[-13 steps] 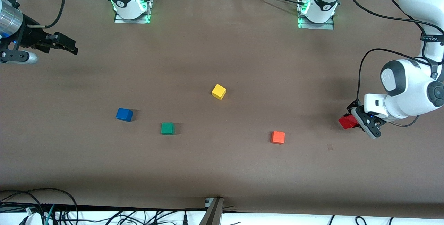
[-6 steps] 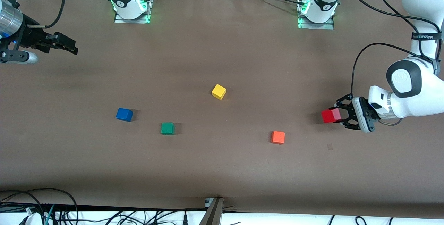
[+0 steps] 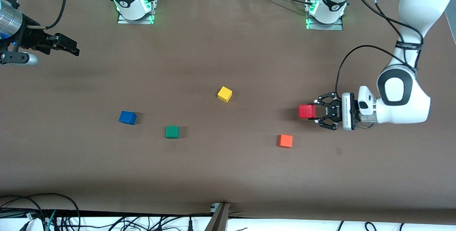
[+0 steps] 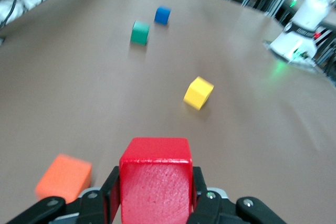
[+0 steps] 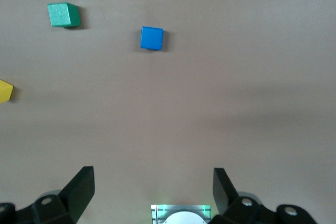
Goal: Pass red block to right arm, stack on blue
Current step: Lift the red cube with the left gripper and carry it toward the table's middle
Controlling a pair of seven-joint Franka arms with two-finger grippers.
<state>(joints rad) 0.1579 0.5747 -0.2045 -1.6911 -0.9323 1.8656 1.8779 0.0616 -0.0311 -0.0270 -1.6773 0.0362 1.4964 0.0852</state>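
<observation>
The red block [image 3: 307, 111] is held in the air by my left gripper [image 3: 312, 111], whose jaws are shut on its two sides. It hangs over bare table toward the left arm's end. In the left wrist view the red block [image 4: 155, 182] fills the space between the black fingers [image 4: 109, 195]. The blue cube [image 3: 127, 117] lies on the table toward the right arm's end, seen also as a blue cube [image 5: 151, 38] in the right wrist view. My right gripper [image 3: 73, 47] waits open and empty above the table's edge at that end.
A green cube [image 3: 172, 132] lies beside the blue one. A yellow cube [image 3: 224, 94] sits mid-table. An orange cube [image 3: 285, 140] lies close to the spot under the red block, nearer the front camera. The bases [image 3: 134, 8] of two other arms stand along the table's back edge.
My left arm has carried the red block toward the middle of the table, and its wrist has turned but still slants downward. The right arm and the cubes on the table have not moved.
</observation>
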